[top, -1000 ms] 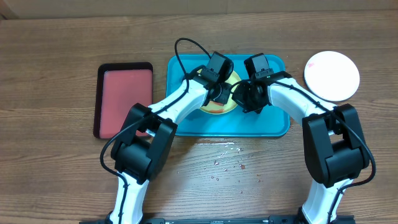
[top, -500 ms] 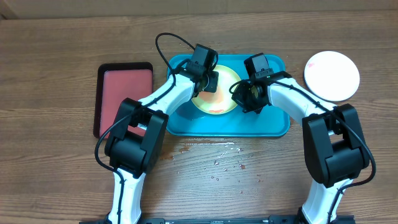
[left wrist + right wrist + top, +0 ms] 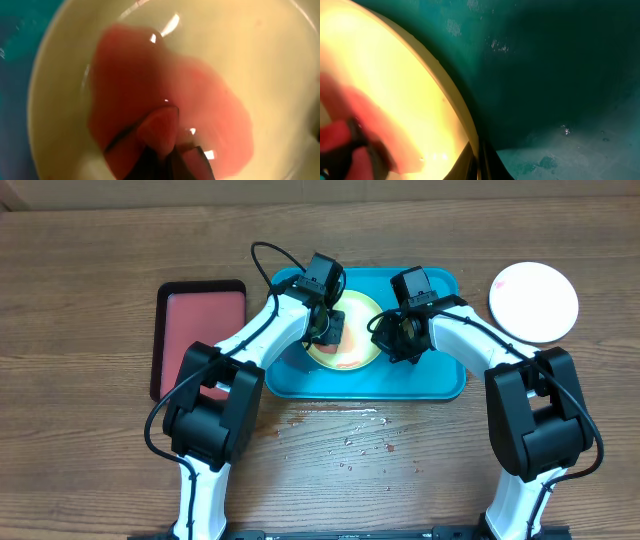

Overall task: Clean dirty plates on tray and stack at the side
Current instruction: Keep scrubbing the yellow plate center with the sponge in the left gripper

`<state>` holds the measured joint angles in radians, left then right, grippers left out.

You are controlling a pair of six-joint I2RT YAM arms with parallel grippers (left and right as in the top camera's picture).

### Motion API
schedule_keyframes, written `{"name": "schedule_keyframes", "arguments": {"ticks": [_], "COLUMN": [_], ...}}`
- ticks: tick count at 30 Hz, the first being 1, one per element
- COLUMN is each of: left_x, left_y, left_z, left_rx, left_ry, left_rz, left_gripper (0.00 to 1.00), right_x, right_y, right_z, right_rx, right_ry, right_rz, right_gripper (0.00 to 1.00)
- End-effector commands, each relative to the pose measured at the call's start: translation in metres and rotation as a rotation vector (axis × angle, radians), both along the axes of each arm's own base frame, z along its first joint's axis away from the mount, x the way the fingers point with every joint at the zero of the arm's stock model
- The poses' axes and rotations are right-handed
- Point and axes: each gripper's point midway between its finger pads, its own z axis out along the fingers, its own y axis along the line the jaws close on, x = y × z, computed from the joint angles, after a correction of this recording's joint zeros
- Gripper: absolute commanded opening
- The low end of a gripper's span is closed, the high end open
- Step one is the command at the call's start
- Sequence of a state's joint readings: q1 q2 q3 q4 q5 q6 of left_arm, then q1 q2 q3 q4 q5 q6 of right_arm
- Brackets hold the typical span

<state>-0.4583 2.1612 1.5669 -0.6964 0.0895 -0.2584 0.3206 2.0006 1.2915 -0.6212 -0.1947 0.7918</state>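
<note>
On tray [image 3: 440, 377], my L claw [image 3: 328, 332], pinching red pad [image 3: 160, 122], swept back over yellow-green plate [image 3: 361, 315]; R claw [image 3: 385, 336] pinched rim; wipe unfinished.

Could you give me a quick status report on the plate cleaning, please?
Left gripper shut on reddish pad, pressed into the sauce. Right gripper shut on yellow-green plate rim, plate on teal tray. White plate aside on table. Nothing blocking.
</note>
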Motion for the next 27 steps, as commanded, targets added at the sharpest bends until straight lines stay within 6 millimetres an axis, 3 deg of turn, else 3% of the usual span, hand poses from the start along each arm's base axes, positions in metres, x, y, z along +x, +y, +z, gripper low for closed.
{"name": "schedule_keyframes", "arguments": {"ticks": [1, 6, 12, 20, 27], "left_x": [-0.051, -0.050, -0.033, 0.011, 0.052], "left_y": [-0.014, -0.039, -0.066, -0.041, -0.021], "left_z": [-0.035, -0.032, -0.025, -0.021, -0.007], "left_rx": [-0.030, -0.079, -0.126, -0.006, -0.024], "left_ry": [0.194, 0.153, 0.033, -0.138, -0.264], "left_rz": [-0.067, -0.115, -0.154, -0.029, 0.051], "left_gripper": [0.04, 0.04, 0.04, 0.04, 0.04], "right_x": [0.002, 0.002, 0.002, 0.001, 0.000], "right_y": [-0.003, -0.003, -0.003, -0.003, -0.003], "right_z": [-0.004, -0.004, -0.004, -0.004, -0.005], "right_rx": [-0.010, -0.009, -0.009, -0.010, -0.011], "right_ry": [0.000, -0.002, -0.001, 0.002, 0.005], "right_rz": [-0.018, -0.018, -0.018, -0.017, -0.017], "right_gripper": [0.04, 0.04, 0.04, 0.04, 0.04]}}
